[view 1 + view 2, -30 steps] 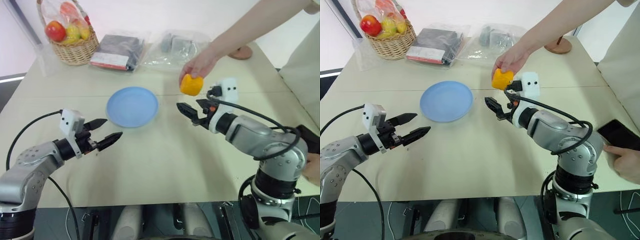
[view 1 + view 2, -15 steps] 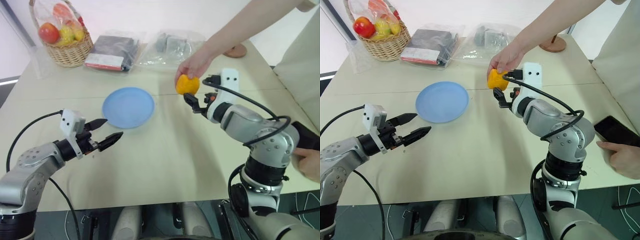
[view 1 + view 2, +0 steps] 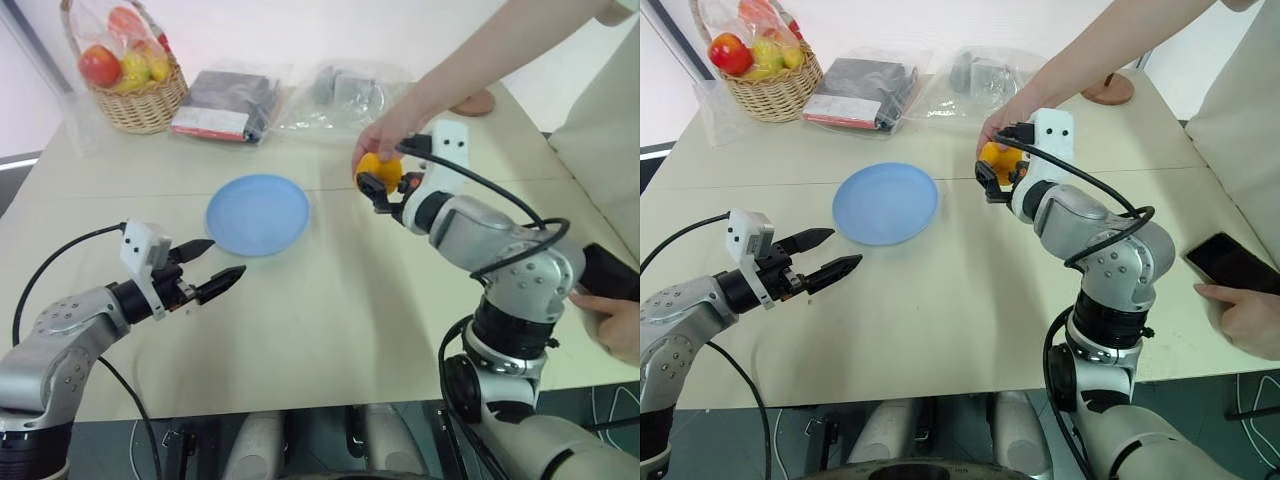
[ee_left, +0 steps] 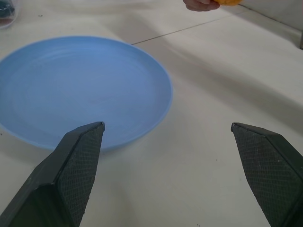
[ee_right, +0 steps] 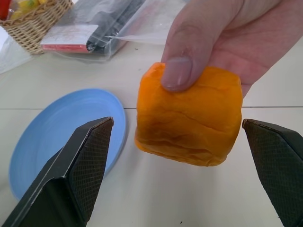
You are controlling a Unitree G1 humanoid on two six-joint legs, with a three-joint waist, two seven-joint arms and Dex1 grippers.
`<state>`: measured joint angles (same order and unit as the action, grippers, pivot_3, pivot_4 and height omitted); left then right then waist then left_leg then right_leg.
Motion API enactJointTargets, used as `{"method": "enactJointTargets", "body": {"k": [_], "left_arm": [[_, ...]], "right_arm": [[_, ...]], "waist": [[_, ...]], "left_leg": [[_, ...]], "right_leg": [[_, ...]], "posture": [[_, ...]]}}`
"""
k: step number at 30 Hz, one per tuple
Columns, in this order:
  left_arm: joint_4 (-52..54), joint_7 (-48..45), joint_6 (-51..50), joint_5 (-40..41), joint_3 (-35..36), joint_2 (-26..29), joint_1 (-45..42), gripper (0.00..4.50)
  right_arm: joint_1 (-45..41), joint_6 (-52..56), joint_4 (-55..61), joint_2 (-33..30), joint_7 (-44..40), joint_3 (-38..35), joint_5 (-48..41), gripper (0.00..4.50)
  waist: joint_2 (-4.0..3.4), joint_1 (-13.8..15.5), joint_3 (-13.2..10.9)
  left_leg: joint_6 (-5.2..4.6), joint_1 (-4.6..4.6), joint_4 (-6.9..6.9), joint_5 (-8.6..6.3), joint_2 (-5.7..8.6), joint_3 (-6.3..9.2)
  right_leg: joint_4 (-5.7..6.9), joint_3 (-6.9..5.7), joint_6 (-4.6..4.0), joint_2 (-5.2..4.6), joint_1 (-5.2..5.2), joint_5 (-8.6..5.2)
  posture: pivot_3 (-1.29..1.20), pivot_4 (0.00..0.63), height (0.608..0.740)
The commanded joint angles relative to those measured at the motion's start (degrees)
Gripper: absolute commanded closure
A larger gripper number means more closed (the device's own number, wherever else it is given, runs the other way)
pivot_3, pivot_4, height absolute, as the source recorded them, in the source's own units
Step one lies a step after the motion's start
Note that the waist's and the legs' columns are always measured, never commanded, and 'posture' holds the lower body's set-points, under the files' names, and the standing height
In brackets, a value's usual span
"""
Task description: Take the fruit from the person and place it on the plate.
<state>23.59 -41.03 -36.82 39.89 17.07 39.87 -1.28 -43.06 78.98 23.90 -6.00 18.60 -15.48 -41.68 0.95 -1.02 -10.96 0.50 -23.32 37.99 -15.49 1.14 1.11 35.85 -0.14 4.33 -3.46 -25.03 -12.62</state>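
Fruit: the orange-yellow fruit [image 5: 189, 116] is up in the air above the tabletop [image 3: 330, 310], pinched from above by the person's fingers, thumb pressed on its top edge.
Person's hand: the hand [image 3: 392, 130] reaches in from the far right corner, bare arm stretched across, white garment at the right edge.
Right claw: the right claw [image 3: 992, 180] is right up at the fruit, jaws spread wide, one black finger [image 5: 71, 175] on each side of it in the wrist view; the fruit sits in the gap between them with space on both sides, not gripped.
Plate: the light-blue plate [image 3: 258, 213] lies flat on the tabletop, bare, just to the left of the fruit and the right claw.
Left claw: the left claw [image 3: 210, 268] hovers low at the near edge of the plate, jaws wide, pointing toward it and holding nothing; the plate shows between its two fingers [image 4: 71, 161] in the wrist view.
Other hand: a second hand of the person [image 3: 1245, 320] rests on the tabletop at the near right, beside a dark phone [image 3: 1230, 265].
Far side: a wicker basket [image 3: 135, 95] with a red apple and yellow fruits in clear wrap sits at the far left corner; next to it a dark packet in a plastic bag [image 3: 228, 100], then another clear bag [image 3: 345, 90] with grey items.
Far right: a small round wooden disc [image 3: 478, 102] lies behind the person's arm.
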Motion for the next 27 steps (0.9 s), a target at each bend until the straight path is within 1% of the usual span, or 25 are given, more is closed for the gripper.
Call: {"method": "enactJointTargets", "body": {"k": [1, 6, 7, 9, 10, 12, 13, 22, 27], "left_arm": [[1.66, 0.12, 0.88, 0.09, 0.86, 0.27, -0.37, 0.00], [2.14, 0.34, 0.93, 0.13, 1.19, 0.20, 0.13, 0.00], [2.29, 0.39, 0.93, 0.17, 1.29, 0.18, 0.30, 0.00], [2.45, 0.46, 0.96, 0.23, 1.43, 0.17, 0.54, 0.00], [2.44, 0.51, 0.97, 0.23, 1.43, 0.17, 0.54, 0.00], [2.50, 0.59, 0.94, 0.31, 1.49, 0.21, 0.60, 0.00], [2.49, 0.62, 0.92, 0.31, 1.46, 0.24, 0.56, 0.00], [2.46, 0.58, 0.91, 0.41, 1.80, 0.50, 0.81, 0.00], [2.44, 0.28, 0.59, 0.61, 2.94, 1.34, 1.21, 0.00]], "right_arm": [[-1.78, -1.67, 0.29, 0.70, -1.30, 0.64, 1.58, 0.05], [-1.48, -2.61, -0.27, 1.15, -2.91, 1.70, 3.88, 0.05], [-1.42, -2.82, -0.37, 1.27, -3.19, 1.88, 4.30, 0.27], [-1.34, -3.18, -0.48, 1.46, -3.73, 2.23, 5.02, 0.92], [-1.34, -3.36, -0.58, 1.54, -4.01, 2.38, 5.41, 1.34], [-1.35, -3.51, -0.64, 1.74, -4.56, 2.62, 6.16, 2.36], [-1.40, -3.55, -0.75, 1.81, -4.82, 2.71, 6.51, 2.50], [-1.26, -2.55, 0.37, 2.03, -6.92, 2.40, 8.42, 2.50], [-1.47, -0.65, 2.18, 0.34, -11.92, 2.38, 5.87, 2.50]], "waist": [[0.00, -0.01, 0.00], [0.00, -0.02, 0.00], [0.00, -0.03, 0.00], [0.00, -0.04, 0.00], [0.00, -0.05, 0.00], [0.00, -0.07, 0.00], [0.00, -0.08, 0.00], [-0.01, -0.10, 0.00], [-0.01, -0.08, -0.01]], "left_leg": [[0.00, 0.00, 0.00, 0.00, 0.00, 0.00], [0.00, 0.00, 0.00, 0.00, 0.00, -0.01], [0.00, 0.00, 0.00, 0.00, 0.00, -0.01], [0.00, 0.00, 0.00, 0.00, 0.00, -0.01], [0.00, -0.01, 0.00, 0.00, 0.00, -0.01], [0.00, -0.01, 0.00, 0.00, 0.00, -0.01], [0.00, -0.01, 0.00, 0.00, 0.00, 0.00], [0.00, -0.01, 0.00, 0.00, 0.00, 0.00], [0.00, -0.01, 0.00, 0.00, 0.00, 0.00]], "right_leg": [[0.03, 0.00, 0.01, 0.00, -0.02, 0.00], [0.14, 0.00, 0.02, 0.00, -0.08, 0.01], [0.15, 0.00, 0.02, 0.00, -0.09, 0.01], [0.15, 0.00, 0.02, 0.00, -0.09, 0.01], [0.15, 0.00, 0.02, 0.00, -0.10, 0.01], [0.16, 0.00, 0.01, 0.01, -0.11, 0.01], [0.17, 0.00, 0.02, 0.02, -0.11, 0.01], [0.18, 0.01, 0.02, 0.02, -0.12, 0.01], [0.17, 0.00, 0.02, 0.01, -0.12, 0.01]], "posture": [[0.00, 0.150, 0.740], [0.00, 0.150, 0.740], [0.00, 0.150, 0.740], [0.00, 0.150, 0.740], [0.00, 0.150, 0.740], [0.00, 0.150, 0.740], [0.00, 0.150, 0.740], [0.00, 0.150, 0.740], [0.00, 0.150, 0.740]]}}
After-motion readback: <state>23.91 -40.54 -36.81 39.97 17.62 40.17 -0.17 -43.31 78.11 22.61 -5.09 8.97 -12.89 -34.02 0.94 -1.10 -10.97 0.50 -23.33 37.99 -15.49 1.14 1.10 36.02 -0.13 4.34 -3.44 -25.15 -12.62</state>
